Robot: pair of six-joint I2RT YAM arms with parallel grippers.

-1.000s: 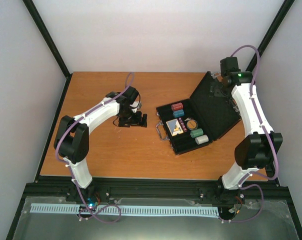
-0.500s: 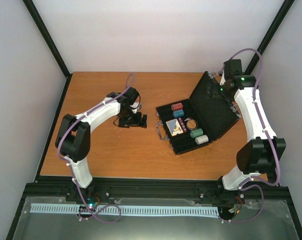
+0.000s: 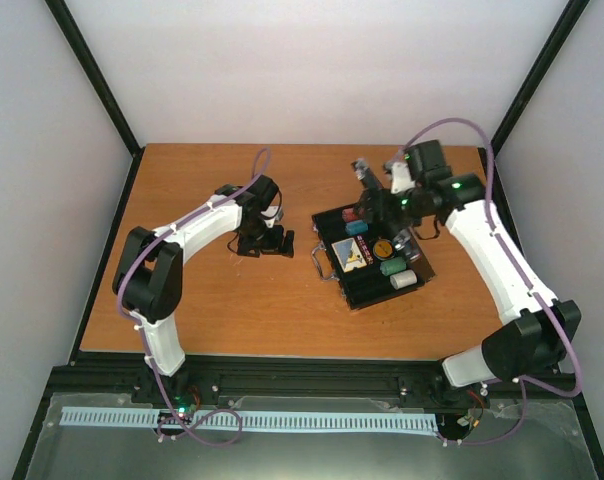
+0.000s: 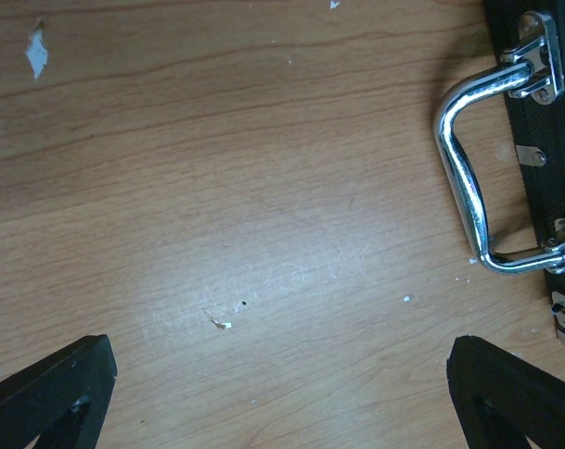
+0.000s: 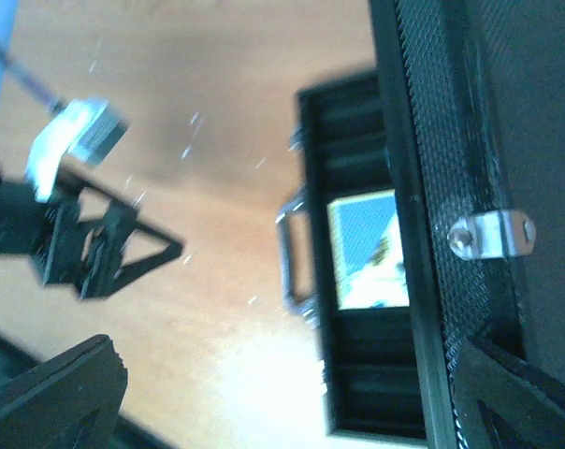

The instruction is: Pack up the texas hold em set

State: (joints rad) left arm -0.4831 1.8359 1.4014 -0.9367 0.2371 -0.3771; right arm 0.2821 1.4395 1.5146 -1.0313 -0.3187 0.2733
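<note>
The right claw (image 5: 282, 398), fingers spread and gripping nothing, has swung in from 2 o'clock and tipped the lid (image 5: 470, 140) up over the case (image 3: 367, 290). The case sits at 3 o'clock on the table (image 3: 202, 300), chips (image 3: 392, 272) inside. Closing looks under way. The left claw (image 4: 282, 393), released, hovers at 9 o'clock of the handle (image 4: 460, 178).

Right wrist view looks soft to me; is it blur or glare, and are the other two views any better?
Right wrist: motion-blurred, the card deck smeared, glare washing out the table; only the metal clip reads fairly sharp. Left wrist: crisp wood grain, bright highlights on the handle. Top external: evenly lit, sharp except for the blurred right claw and lid, fine detail small.
</note>
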